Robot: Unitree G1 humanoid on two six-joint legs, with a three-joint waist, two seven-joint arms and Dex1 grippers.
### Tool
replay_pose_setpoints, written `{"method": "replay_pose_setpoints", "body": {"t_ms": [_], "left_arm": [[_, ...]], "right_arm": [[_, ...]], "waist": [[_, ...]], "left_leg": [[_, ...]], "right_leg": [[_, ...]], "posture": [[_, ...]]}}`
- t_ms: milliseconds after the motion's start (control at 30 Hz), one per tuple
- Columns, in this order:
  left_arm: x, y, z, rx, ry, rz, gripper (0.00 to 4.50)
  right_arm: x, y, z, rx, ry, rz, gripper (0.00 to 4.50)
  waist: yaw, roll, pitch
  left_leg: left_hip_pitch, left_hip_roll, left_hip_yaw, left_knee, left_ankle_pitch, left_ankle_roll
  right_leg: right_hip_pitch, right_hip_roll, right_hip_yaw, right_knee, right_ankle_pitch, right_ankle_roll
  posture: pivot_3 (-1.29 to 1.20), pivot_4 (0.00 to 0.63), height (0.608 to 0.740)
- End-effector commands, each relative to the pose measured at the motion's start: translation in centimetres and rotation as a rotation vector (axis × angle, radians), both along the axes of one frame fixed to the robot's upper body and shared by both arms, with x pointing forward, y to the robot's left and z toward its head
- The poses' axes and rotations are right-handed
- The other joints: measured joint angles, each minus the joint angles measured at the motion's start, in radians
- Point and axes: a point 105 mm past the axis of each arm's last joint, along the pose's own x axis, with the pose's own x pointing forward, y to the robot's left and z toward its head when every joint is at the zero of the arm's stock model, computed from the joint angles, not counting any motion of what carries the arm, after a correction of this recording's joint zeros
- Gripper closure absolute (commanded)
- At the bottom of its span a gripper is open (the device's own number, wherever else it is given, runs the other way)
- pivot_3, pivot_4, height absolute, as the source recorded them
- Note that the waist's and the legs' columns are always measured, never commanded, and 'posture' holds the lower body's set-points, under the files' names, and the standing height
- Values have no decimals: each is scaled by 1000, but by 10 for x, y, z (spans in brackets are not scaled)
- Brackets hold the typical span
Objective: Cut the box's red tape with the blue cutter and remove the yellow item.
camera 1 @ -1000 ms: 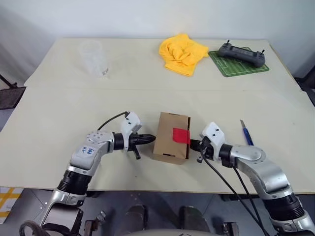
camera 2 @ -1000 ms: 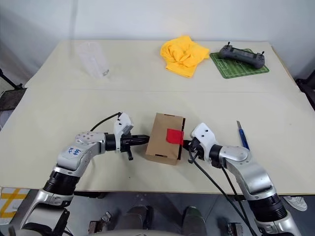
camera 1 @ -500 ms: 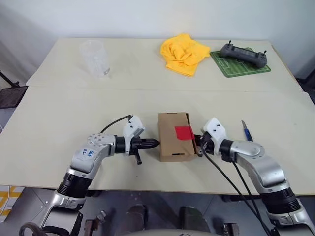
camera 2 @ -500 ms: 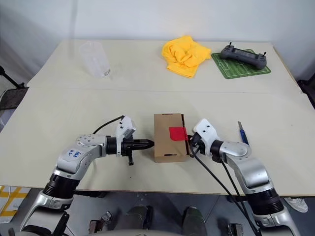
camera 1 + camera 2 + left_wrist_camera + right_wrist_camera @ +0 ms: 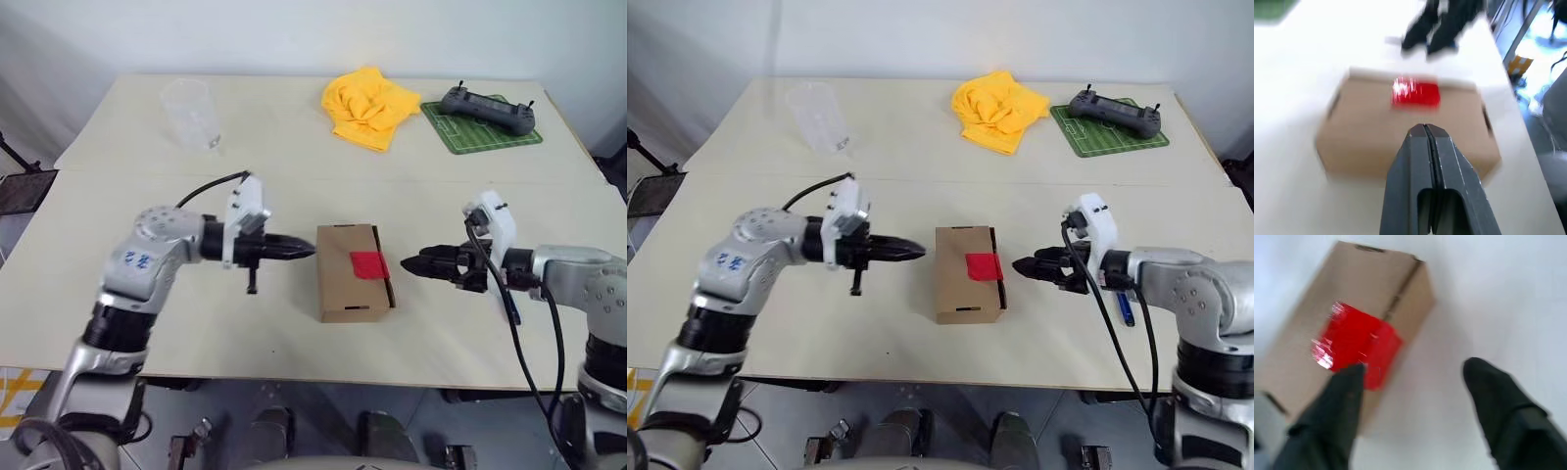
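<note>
1. A clear plastic cup (image 5: pixel 191 114) stands near the table's (image 5: pixel 118 211) far left corner.
2. A crumpled yellow cloth (image 5: pixel 368 106) lies near the far edge.
3. A dark controller (image 5: pixel 486 106) rests on a green mat (image 5: pixel 480 127) at the far right corner.

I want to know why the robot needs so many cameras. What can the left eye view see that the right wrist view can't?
Left eye view alone: the whole table, the yellow cloth, the clear cup, the controller on its green mat, and the shut left gripper.

Right wrist view alone: the right gripper up close, its fingers spread wide apart.

Both: the box with the red tape on it, lying on the table, untouched.
</note>
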Motion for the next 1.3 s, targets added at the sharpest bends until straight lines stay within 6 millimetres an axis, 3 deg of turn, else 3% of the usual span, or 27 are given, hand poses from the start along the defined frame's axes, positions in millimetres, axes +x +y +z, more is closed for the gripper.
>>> {"method": "replay_pose_setpoints", "body": {"t_ms": [33, 200, 533, 900, 1033, 1300], "left_arm": [[8, -17, -4, 25, -26, 4, 4500], [12, -41, -25, 98, -41, -3, 4500], [8, -40, -37, 117, -17, -4, 4500], [10, -34, -68, 196, 48, 40, 4500], [7, -31, -73, 192, 70, 51, 4500], [8, -33, -73, 194, 67, 55, 4500]], "right_arm": [[5, 4, 4, 23, 4, -19, 786], [11, 15, -9, 4, 35, -38, 786], [11, -5, -30, -47, 82, -112, 786], [11, -11, -32, -26, 100, -121, 786], [14, -20, -41, -124, 92, -167, 786], [22, -19, -40, -249, 18, -165, 786]], "waist": [[0, 0, 0], [-4, 0, 0], [-15, 0, 0], [-3, -1, -1], [-3, -1, -2], [-3, -4, -6]], "left_leg": [[0, 0, 0, -1, 0, 0], [0, 0, 1, -4, 0, 0], [1, 0, 1, -3, 0, 0], [1, 0, 1, 0, 0, 0], [2, 0, 1, 0, 0, 0], [2, 0, 1, 0, 0, 0]], "right_leg": [[0, 0, 0, 0, 0, 0], [-2, 0, -1, 0, 0, 0], [-1, 0, -1, 0, 0, 0], [0, 0, 0, 2, 0, 0], [1, 0, 0, 2, 0, 0], [1, 0, 0, 2, 0, 0]], "posture": [[0, 150, 740], [0, 150, 740], [0, 150, 740], [0, 150, 740], [0, 150, 740], [0, 150, 740]]}}
